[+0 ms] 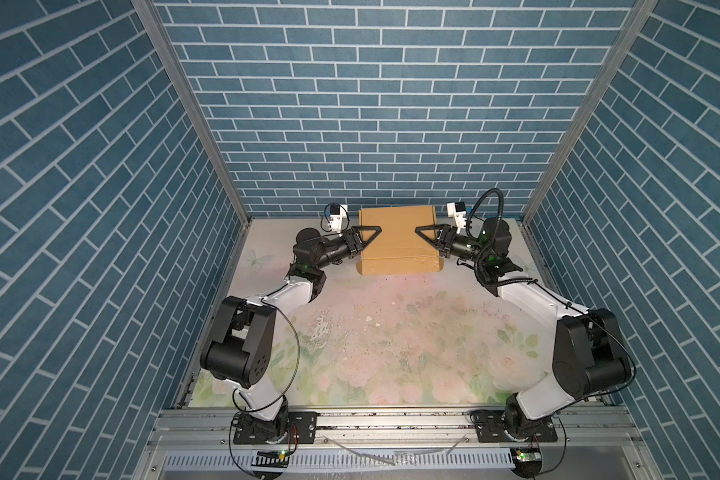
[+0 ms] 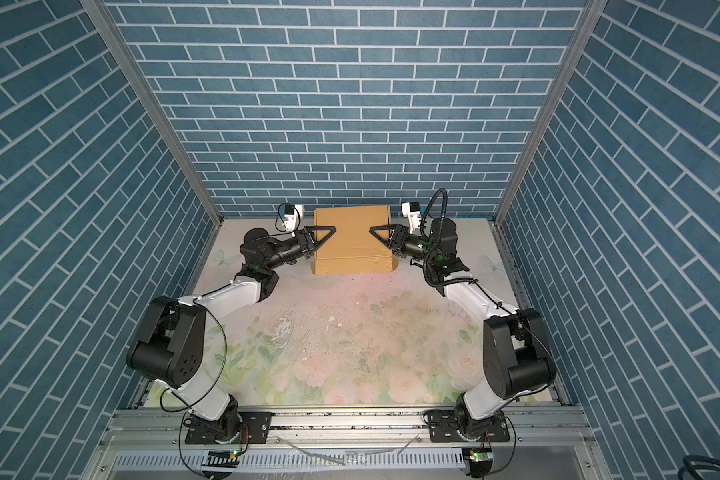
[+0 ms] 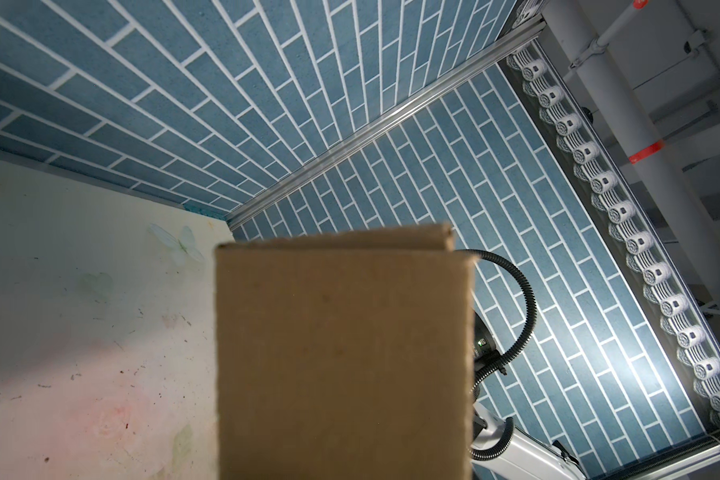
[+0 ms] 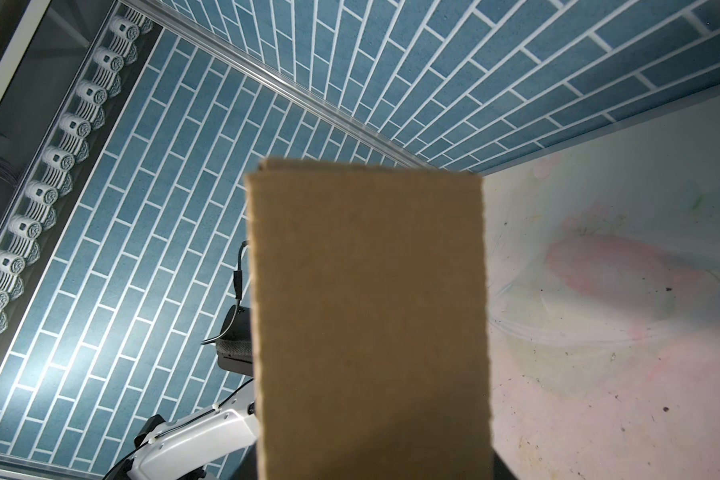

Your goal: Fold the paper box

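Your paper box [image 1: 398, 245], plain brown cardboard with its lid down, is held up in the air above the flowered counter [image 1: 391, 332], close to the blue brick back wall [image 1: 391, 124]. Your left end effector [image 1: 370, 235] reaches over the box's left edge and your right end effector [image 1: 427, 233] over its right edge. You cannot tell whether both grip the cardboard. Both wrist views show blurred cardboard up close.
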`<state>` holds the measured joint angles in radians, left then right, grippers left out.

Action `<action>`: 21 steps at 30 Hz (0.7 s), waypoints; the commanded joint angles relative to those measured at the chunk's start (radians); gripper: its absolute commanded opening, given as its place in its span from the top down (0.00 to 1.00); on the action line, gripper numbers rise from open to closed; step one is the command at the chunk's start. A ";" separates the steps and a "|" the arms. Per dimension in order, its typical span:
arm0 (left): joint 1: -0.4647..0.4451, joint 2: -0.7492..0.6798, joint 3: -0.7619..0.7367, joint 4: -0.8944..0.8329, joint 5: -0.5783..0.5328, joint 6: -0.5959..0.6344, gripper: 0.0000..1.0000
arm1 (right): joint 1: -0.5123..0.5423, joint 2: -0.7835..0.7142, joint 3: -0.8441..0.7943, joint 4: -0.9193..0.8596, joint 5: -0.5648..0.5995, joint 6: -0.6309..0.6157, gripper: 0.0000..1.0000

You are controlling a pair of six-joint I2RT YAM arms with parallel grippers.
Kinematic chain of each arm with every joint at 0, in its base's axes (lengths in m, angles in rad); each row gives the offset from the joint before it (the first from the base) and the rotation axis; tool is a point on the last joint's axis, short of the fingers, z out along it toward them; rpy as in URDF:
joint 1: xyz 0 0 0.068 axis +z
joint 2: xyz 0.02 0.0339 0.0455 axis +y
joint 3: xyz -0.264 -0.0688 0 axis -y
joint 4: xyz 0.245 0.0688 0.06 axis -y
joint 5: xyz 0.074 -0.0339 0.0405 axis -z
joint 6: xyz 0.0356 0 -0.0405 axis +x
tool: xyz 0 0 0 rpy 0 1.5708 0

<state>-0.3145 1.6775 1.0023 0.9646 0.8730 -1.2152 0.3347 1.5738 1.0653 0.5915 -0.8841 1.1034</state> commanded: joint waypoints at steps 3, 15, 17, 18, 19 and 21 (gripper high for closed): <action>-0.011 -0.007 0.030 0.091 0.031 -0.034 0.53 | 0.021 -0.021 0.021 0.007 -0.011 0.003 0.41; 0.079 -0.019 0.051 0.054 0.049 -0.092 0.55 | -0.069 -0.179 0.056 -0.308 -0.018 -0.211 0.26; 0.103 -0.014 0.062 0.037 0.056 -0.109 0.56 | -0.088 -0.207 0.073 -0.386 -0.019 -0.279 0.26; 0.117 -0.010 0.070 0.024 0.060 -0.119 0.56 | -0.096 -0.219 0.087 -0.444 -0.016 -0.329 0.27; 0.127 -0.005 0.079 -0.004 0.065 -0.127 0.57 | -0.101 -0.231 0.106 -0.512 -0.002 -0.386 0.27; 0.146 0.003 0.097 -0.071 0.079 -0.133 0.58 | -0.103 -0.248 0.140 -0.638 0.039 -0.511 0.26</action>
<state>-0.1936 1.6775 1.0595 0.9512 0.9230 -1.3273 0.2337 1.3678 1.1206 0.1516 -0.8738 0.8101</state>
